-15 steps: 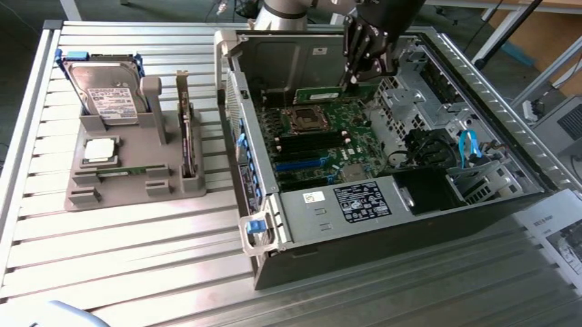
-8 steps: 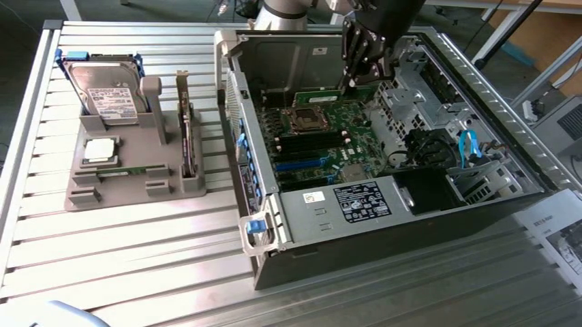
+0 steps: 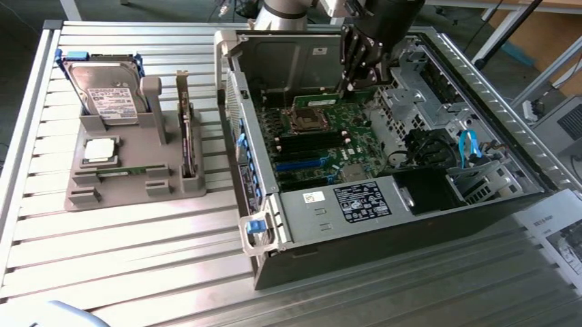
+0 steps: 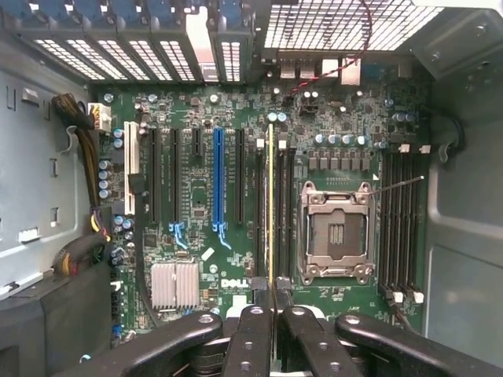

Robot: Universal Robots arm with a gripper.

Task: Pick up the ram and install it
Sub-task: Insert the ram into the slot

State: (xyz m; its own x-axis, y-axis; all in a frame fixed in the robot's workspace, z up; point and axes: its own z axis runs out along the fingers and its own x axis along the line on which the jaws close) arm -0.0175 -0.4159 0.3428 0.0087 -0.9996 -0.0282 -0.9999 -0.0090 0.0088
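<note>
While the gripper [image 4: 271,290] pinches the ram [image 4: 271,196] edge-on between narrow jaws, above the memory slots [image 4: 284,212] just beside the processor socket [image 4: 336,232], good seating likely needs the stick parallel to one slot, level, and pressed evenly.

The arm [image 3: 283,9] shows a rounded silver-grey joint housing, and beyond it a black cylindrical section [image 3: 393,17]. The hand [image 4: 272,285] is matte black throughout, built of flat linkage bars with rounded ends. Each bar carries small round pivot pins or screw heads that glint dull grey. The two inner bars are narrow, the two outer ones broader. The fingertips [image 4: 258,284] are small, squared black pads.
</note>
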